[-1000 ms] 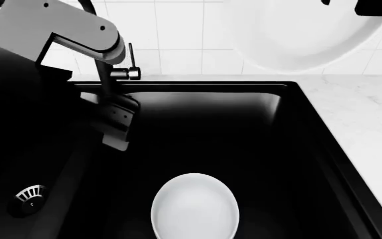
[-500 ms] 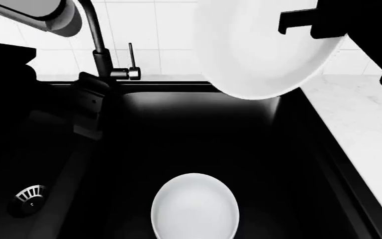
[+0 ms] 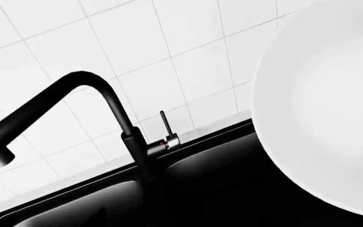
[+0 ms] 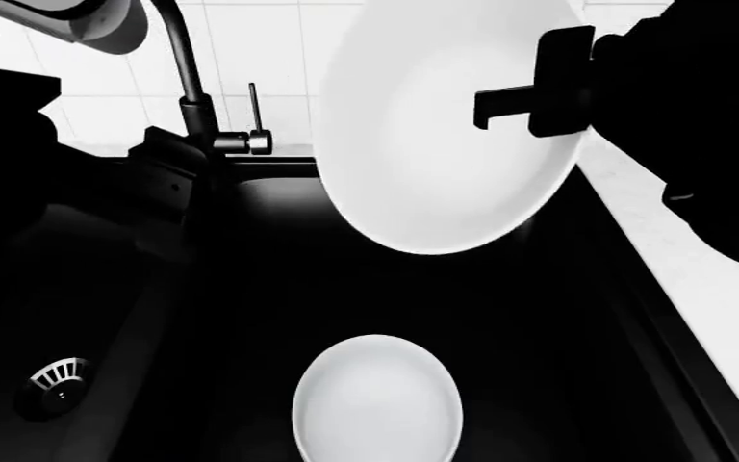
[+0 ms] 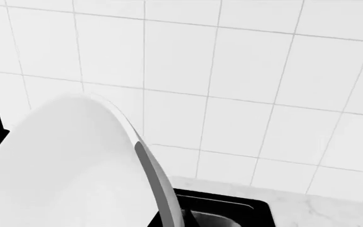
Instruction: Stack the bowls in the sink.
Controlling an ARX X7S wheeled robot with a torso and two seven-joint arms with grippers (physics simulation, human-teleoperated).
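My right gripper [image 4: 498,106] is shut on the rim of the wider white bowl [image 4: 434,144] and holds it tilted, high over the right basin of the black sink [image 4: 254,308]. This bowl also shows in the left wrist view [image 3: 332,109] and in the right wrist view [image 5: 62,170]. The second white bowl [image 4: 376,399] sits upright on the floor of that basin, nearer to me than the held one. My left gripper [image 4: 170,192] is a dark shape beside the faucet [image 4: 190,87]; its jaws are not readable.
A round metal drain strainer [image 4: 59,375] lies in the left basin. The tall black faucet [image 3: 131,137] stands at the back rim before a white tiled wall [image 5: 245,71]. A pale marble counter [image 4: 716,289] runs along the sink's right side.
The right gripper has brought the held bowl down and to the left, over the right basin. The left arm has drawn back to the left and up. The bowl in the sink has not moved.
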